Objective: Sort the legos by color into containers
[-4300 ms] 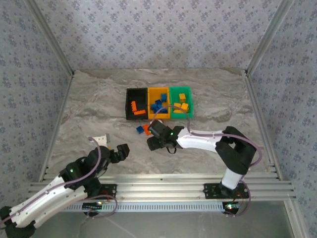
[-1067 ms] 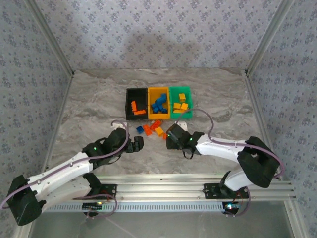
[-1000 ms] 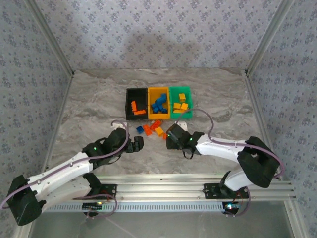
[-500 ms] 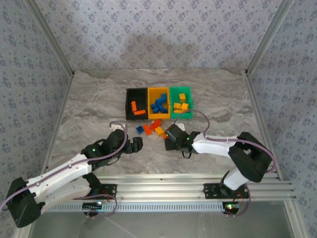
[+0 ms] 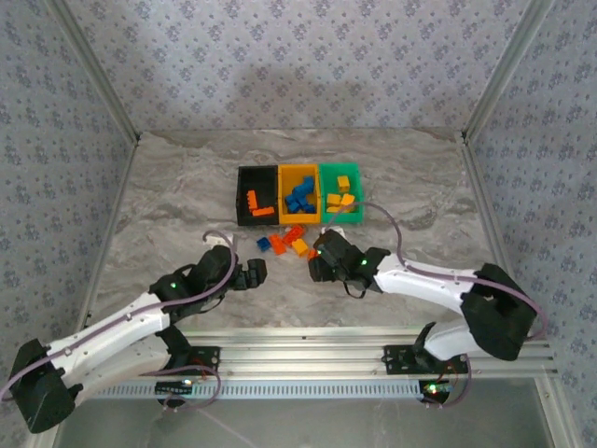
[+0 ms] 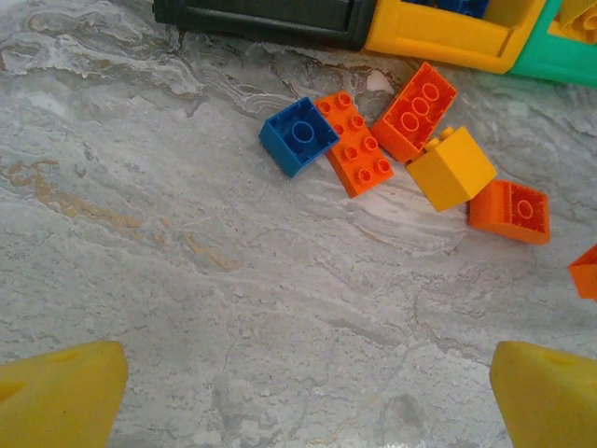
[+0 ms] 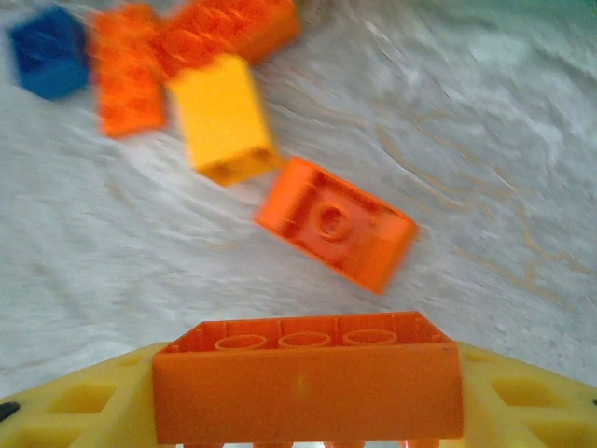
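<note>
Legos [image 6: 451, 168]: five loose; right end effector [image 5: 315, 265] grasps one orange lego [image 7: 308, 387]; left end effector [image 6: 303, 387] released.

Loose legos [image 7: 222, 117] blurred — containers [image 6: 438, 33] cropped at top.

Soft, even light is coming from overhead, brightening the grey marbled tabletop [image 5: 177, 196] and leaving only faint, fuzzy shadows under my arms. A dim smudge of shade is lying on the flower-patterned back wall [image 5: 280, 89].

My left wrist camera is seeing crisply. The small studded plastic bricks [image 6: 359, 145] are casting short soft shadows, while the yellow fingertips [image 6: 61, 392] of my left pincer [image 6: 298, 397] are blurring at the corners.

From my right wrist, the table is smearing, yet the long orange studded brick [image 7: 308, 387] in my right pincer [image 7: 308, 411] is looking sharper.
</note>
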Controlling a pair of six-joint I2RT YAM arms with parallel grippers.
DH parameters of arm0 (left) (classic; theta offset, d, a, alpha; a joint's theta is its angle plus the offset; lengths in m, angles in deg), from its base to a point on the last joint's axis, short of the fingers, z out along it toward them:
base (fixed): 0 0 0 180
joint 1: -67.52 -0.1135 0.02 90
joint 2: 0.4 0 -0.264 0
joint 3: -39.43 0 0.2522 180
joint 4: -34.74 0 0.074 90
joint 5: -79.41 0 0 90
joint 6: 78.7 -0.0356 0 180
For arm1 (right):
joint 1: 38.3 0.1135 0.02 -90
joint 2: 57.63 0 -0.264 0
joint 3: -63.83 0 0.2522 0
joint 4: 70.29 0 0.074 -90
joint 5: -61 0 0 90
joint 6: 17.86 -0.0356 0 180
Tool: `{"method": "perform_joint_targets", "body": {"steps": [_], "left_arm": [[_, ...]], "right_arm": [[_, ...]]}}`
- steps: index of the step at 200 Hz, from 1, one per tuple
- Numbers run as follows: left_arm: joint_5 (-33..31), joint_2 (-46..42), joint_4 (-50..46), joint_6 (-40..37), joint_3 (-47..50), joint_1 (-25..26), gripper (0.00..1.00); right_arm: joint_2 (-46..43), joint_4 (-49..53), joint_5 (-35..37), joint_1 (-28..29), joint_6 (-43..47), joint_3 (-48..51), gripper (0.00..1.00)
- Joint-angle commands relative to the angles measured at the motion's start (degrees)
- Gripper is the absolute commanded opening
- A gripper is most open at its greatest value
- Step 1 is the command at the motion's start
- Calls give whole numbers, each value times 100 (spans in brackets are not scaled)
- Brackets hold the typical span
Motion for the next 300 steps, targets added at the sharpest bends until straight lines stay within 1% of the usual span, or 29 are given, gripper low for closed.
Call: {"method": "perform_joint_targets", "body": {"steps": [1, 25, 42, 69, 93, 114, 129, 142, 154, 164, 187, 210, 251, 279, 292, 300], "left_arm": [[-111, -295, -286, 98, 138, -47, 100], [-104, -646, -439, 169, 268, -63, 99], [-123, -895, -615, 190, 313, -75, 99], [-159, -1242, -831, 199, 346, -97, 99], [-117, -1473, -923, 206, 336, -109, 99], [-74, -1591, -966, 227, 336, -110, 100], [-42, -1631, -1006, 248, 335, -108, 99], [-23, -1657, -1040, 253, 335, -111, 100], [-15, -1680, -1080, 268, 342, -107, 99], [-21, -1719, -1105, 270, 327, -118, 99], [-57, -1822, -1140, 279, 311, -118, 99], [-91, -1877, -1192, 258, 242, -119, 99], [-193, -1889, -1217, 242, 154, -120, 99], [-214, -1878, -1163, 253, 188, -122, 100], [-207, -1867, -1145, 262, 220, -128, 99], [-216, -1867, -1137, 279, 241, -122, 100]], "right_arm": [[259, 208, -230, 90, 360, -923, 59], [1141, 135, -406, 64, 558, -2064, 59], [1920, 98, -465, 26, 720, -3100, 59], [3163, 301, -597, -199, 760, -4584, 61], [4056, 354, -628, -453, 706, -5596, 61], [4605, 420, -529, -633, 602, -6266, 62], [4872, 467, -512, -708, 556, -6613, 66], [5039, 518, -604, -736, 557, -6857, 74], [5068, 471, -685, -731, 589, -6964, 79], [5020, 431, -721, -724, 615, -7011, 81], [4706, 398, -633, -666, 684, -6930, 83], [4078, 252, -457, -585, 651, -6337, 82], [2443, -445, -84, -322, 240, -4076, 81], [1485, -466, 268, -171, -134, -2597, 80], [1151, -451, 364, -143, -251, -1887, 80], [1000, -350, 471, -150, -500, -1572, 80]]}}
